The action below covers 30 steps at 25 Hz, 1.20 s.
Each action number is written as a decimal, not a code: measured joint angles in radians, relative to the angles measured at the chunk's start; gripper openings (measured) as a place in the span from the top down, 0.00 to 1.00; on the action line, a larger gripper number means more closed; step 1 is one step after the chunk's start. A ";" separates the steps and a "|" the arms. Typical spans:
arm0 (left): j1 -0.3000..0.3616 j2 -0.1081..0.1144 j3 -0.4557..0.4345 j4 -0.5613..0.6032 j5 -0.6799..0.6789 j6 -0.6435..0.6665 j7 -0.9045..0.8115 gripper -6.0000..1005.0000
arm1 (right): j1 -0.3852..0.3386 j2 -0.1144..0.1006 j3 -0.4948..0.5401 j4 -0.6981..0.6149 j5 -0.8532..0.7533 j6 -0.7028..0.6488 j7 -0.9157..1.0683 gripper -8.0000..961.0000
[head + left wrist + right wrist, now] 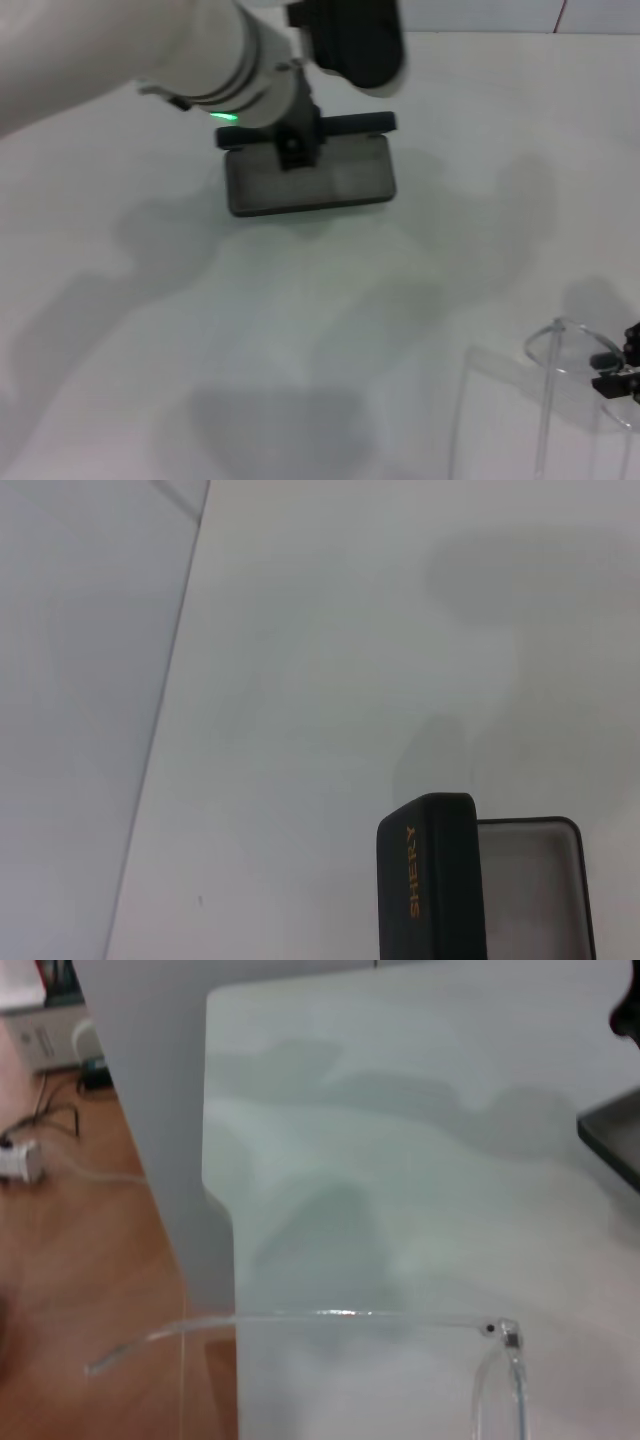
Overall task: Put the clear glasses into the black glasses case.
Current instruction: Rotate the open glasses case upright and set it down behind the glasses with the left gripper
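The black glasses case [330,185] is held open above the table's far middle, with its lid [350,124] upright at the back. My left gripper [293,148] sits at the lid's rear edge, over the middle of the case. The left wrist view shows the lid [430,880] with orange lettering and the grey inside [525,890]. The clear glasses [560,345] hang at the near right, their long arms pointing toward me. My right gripper [612,374] is shut on the lens edge. One clear arm [340,1313] reaches past the table edge.
The white table [200,330] spreads between the case and the glasses. In the right wrist view its edge [235,1260] borders a wooden floor [90,1260] with cables. My left arm [150,50] crosses the far left above the table.
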<state>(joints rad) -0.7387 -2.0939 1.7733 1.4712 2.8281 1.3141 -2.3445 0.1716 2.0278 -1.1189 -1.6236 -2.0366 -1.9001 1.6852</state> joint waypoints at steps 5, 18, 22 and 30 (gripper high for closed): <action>-0.111 -0.005 0.049 -0.138 -0.051 -0.045 0.004 0.74 | -0.008 -0.003 0.064 0.022 0.033 -0.028 -0.027 0.87; -0.191 -0.007 0.055 -0.261 -0.153 -0.079 0.064 0.74 | -0.001 -0.005 0.072 0.056 0.035 -0.009 -0.059 0.87; -0.187 -0.008 0.056 -0.268 -0.180 -0.098 0.065 0.73 | -0.002 -0.005 0.081 0.056 0.035 -0.009 -0.059 0.87; -0.174 -0.008 0.057 -0.270 -0.187 -0.110 0.061 0.73 | -0.007 -0.005 0.083 0.056 0.036 -0.012 -0.059 0.87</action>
<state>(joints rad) -0.9129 -2.1016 1.8300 1.2014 2.6410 1.2041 -2.2835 0.1648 2.0233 -1.0355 -1.5673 -2.0003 -1.9126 1.6259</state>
